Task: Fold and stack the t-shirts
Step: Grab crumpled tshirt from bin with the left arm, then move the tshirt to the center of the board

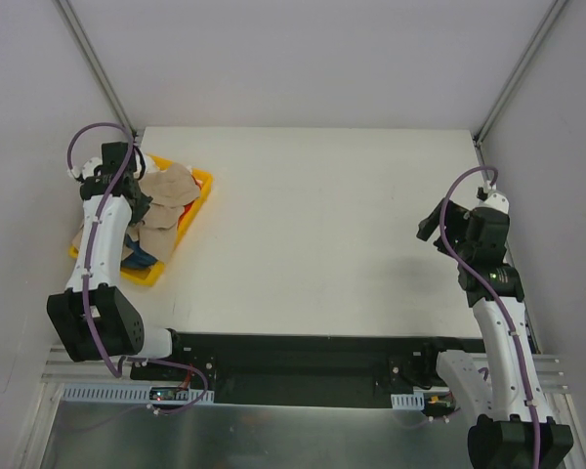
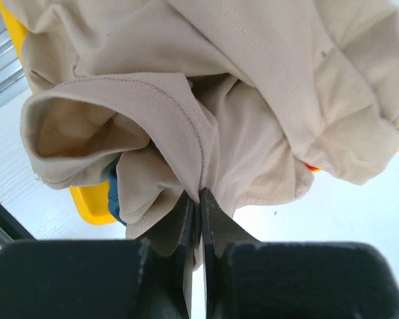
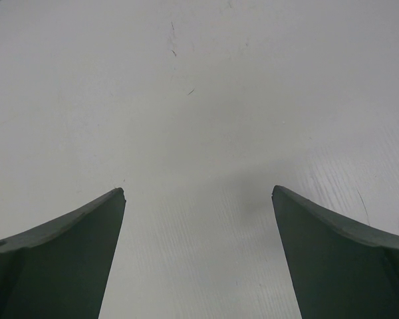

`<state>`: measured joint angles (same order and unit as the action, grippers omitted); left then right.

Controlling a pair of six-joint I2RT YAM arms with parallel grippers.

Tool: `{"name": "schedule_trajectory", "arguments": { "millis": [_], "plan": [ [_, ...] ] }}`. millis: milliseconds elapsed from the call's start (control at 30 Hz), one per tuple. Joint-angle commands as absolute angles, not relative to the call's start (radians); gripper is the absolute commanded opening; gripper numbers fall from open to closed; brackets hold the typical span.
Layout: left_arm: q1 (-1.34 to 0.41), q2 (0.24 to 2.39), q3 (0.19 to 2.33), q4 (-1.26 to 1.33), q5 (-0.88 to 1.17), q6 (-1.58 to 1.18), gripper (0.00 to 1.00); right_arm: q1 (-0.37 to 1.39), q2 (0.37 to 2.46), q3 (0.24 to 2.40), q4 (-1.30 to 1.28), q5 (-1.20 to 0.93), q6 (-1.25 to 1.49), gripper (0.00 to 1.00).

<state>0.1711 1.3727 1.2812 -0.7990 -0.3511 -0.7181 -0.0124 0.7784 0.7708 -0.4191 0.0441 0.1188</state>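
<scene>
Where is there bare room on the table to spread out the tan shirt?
The whole white table between the yellow tray and the right arm is bare, from far edge to near edge, including under the open right gripper. The left side is crowded: the tray holds bunched shirts, and the left gripper pinches the tan shirt there.

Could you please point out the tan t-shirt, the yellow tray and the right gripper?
tan t-shirt point(image 2: 266, 86): left wrist view, on its bunched body cloth.
yellow tray point(image 1: 145, 273): top external view, on its near corner rim.
right gripper point(image 3: 198, 191): right wrist view, midway between its open fingertips.
</scene>
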Motion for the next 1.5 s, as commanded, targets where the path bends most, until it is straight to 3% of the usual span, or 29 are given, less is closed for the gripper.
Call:
{"name": "schedule_trajectory", "arguments": {
  "millis": [0,400,667,833,1067,1333,1467],
  "plan": [
    [0.172,1.341,1.435,-0.801,-0.367,-0.704,0.0,-0.009,0.773,0.825,-0.419,0.043,0.101,0.97],
    [0.172,1.299,1.842,-0.73,-0.243,-0.575,0.0,-0.008,0.758,0.821,-0.414,0.035,0.097,0.97],
    [0.121,1.348,2.002,-0.519,0.229,-0.558,0.0,-0.009,0.744,0.821,-0.417,0.049,0.095,0.97],
    [-0.135,1.44,2.181,-0.471,0.215,-0.471,0.0,-0.009,0.729,0.825,-0.42,0.057,0.097,0.97],
    [-0.432,1.67,2.523,-0.436,0.368,-0.425,0.0,-0.009,0.696,0.813,-0.419,0.052,0.094,0.97],
    [-0.598,1.769,2.508,-0.192,0.549,-0.494,0.0,-0.009,0.68,0.81,-0.428,0.069,0.092,0.97],
    [-0.597,1.708,2.273,-0.17,0.446,-0.462,0.0,-0.009,0.68,0.811,-0.43,0.069,0.094,0.97]
  ]
}}
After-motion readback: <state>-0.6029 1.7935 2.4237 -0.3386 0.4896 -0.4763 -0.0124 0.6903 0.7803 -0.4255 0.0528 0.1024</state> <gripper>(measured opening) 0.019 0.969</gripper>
